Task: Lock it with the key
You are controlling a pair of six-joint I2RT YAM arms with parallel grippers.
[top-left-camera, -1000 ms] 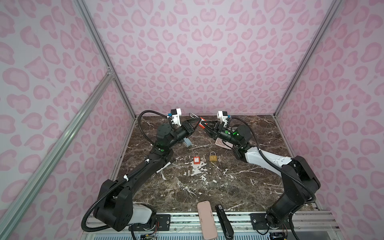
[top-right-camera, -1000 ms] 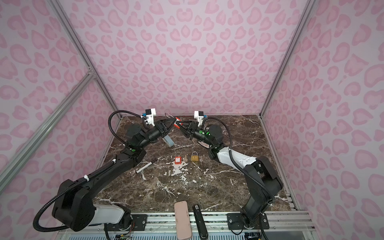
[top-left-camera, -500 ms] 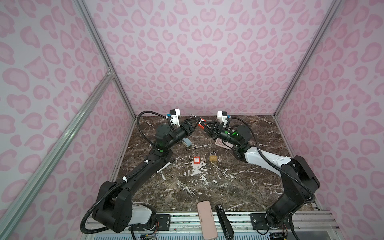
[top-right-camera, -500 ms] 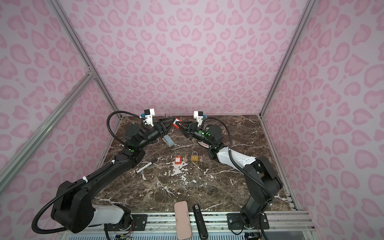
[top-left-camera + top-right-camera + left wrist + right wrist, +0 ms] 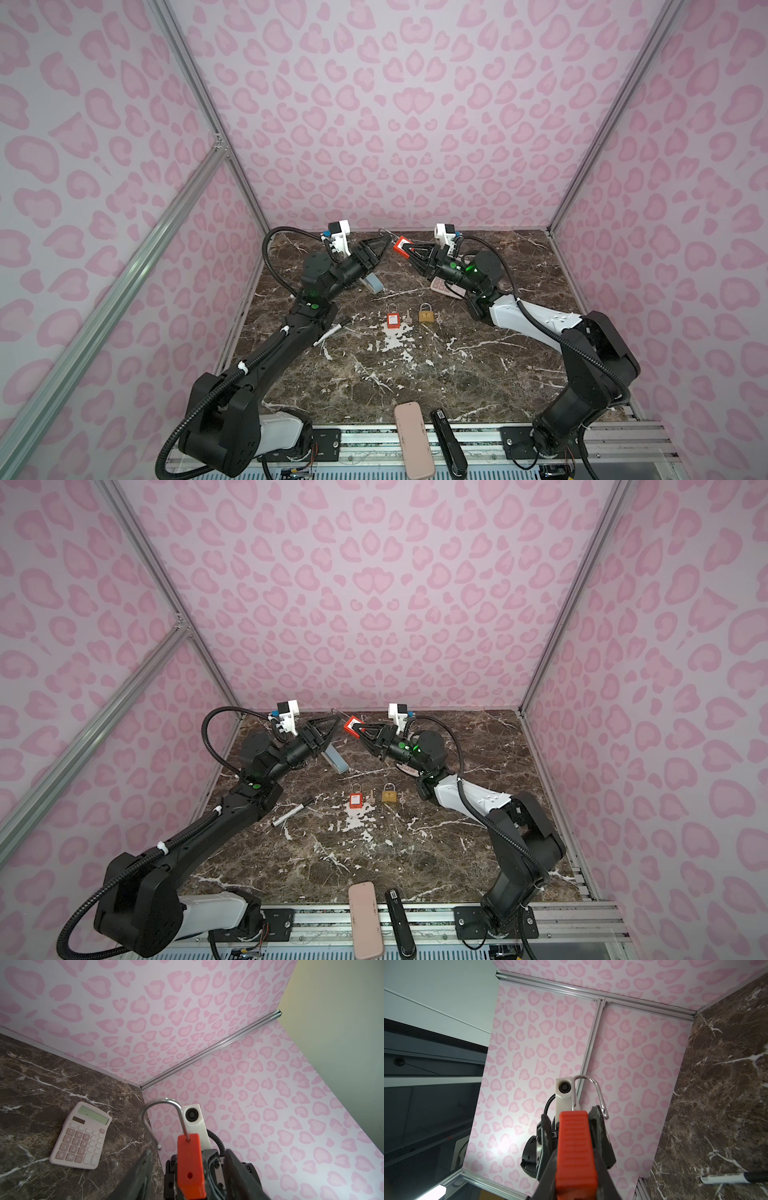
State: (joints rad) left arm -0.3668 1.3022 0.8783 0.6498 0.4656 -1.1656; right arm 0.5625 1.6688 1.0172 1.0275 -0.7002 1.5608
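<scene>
Black arms (image 5: pixel 322 276) (image 5: pixel 484 266) aloft, tools (image 5: pixel 383 250) (image 5: pixel 410 250) at padlock (image 5: pixel 400 245)

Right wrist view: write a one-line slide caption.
Right claw grips a red padlock, its shackle open, before the pink wall.

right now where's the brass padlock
In both top views the brass padlock lies on the marble tabletop near its middle, between the two arms, just right of the loose red padlock.

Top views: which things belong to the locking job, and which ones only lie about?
Job: held red padlock; likely also second red padlock, brass padlock, keys.
Lying about: calculator, marker, blue block, pink case, black device.
</scene>
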